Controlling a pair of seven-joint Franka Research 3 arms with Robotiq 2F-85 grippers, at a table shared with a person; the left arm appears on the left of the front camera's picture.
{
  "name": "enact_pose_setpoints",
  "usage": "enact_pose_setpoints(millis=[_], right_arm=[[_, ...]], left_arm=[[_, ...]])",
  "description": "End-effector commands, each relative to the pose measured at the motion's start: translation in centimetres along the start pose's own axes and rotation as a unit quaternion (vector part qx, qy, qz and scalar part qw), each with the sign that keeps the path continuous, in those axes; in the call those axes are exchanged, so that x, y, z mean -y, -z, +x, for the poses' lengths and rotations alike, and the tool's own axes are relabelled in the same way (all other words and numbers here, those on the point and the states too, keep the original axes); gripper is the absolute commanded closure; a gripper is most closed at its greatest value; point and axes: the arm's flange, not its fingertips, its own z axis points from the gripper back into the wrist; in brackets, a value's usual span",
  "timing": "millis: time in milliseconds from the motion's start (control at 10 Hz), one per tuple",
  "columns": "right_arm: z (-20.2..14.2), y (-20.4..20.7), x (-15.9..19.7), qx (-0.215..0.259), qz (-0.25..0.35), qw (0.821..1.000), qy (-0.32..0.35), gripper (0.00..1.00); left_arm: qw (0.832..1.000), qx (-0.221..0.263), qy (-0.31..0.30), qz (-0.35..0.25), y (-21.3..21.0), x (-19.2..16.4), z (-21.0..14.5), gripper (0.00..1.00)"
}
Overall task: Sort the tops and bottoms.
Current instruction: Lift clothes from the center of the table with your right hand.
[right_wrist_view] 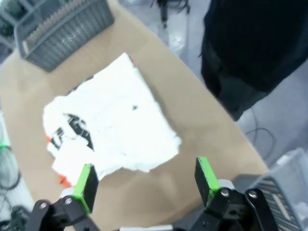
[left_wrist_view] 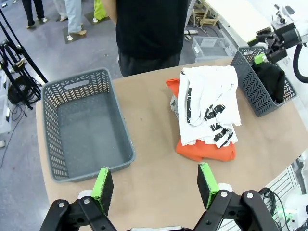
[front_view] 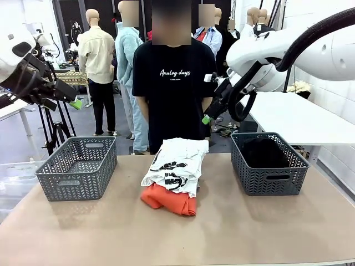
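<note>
Left pincer (front_view: 77, 103) and right pincer (front_view: 206, 119) hang high in front view, jaws apart and empty. The tops (front_view: 175, 172) lie stacked mid-surface (front_view: 249, 233) between two baskets (front_view: 77, 172).

Left wrist view: white tee (left_wrist_view: 208, 106) overlaps orange one (left_wrist_view: 204, 150) and grey one (left_wrist_view: 173, 102), so a deep pinch could drag several together.

Right wrist view: tee rumpled, soft, black-printed.

- Brown bench (front_view: 249, 233) stretches right across the front view.
- Toward its left end sits a grey basket (front_view: 72, 185) with patterned cut-out walls.
- A matching second basket (front_view: 272, 180) stands toward the right end, well apart.
- Between them, mid-bench, an orange garment (front_view: 166, 200) lies flat, with a white tee (front_view: 177, 160) draped over it.
</note>
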Motion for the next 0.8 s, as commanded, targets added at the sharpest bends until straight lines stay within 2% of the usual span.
enact_pose_setpoints(millis=[0, 200, 300, 400, 500, 700], right_arm=[[0.3, -1.4, 0.3, 0.022, -0.017, 1.000, 0.009, 0.00], [0.3, -1.4, 0.3, 0.022, -0.017, 1.000, 0.009, 0.00], [0.2, -0.5, 0.1, 0.007, -0.003, 1.000, 0.000, 0.00], [-2.3, -0.8, -1.5, -0.003, 0.000, 1.000, -0.005, 0.00], [-0.9, -0.1, -2.1, -0.018, 0.002, 0.999, -0.050, 0.00], [2.9, 1.2, -2.5, -0.045, -0.007, 0.994, -0.094, 0.00]], left_arm=[[1.000, -0.005, 0.003, 0.004, -0.2, -0.2, 0.1, 0.09], [1.000, -0.005, 0.003, 0.004, -0.2, -0.2, 0.1, 0.09], [1.000, -0.005, 0.003, 0.004, -0.2, -0.2, 0.1, 0.09], [1.000, -0.005, 0.003, 0.004, -0.2, -0.2, 0.1, 0.09], [1.000, -0.005, 0.003, 0.004, -0.2, -0.2, 0.1, 0.09], [1.000, -0.005, 0.003, 0.004, -0.2, -0.2, 0.1, 0.09]])
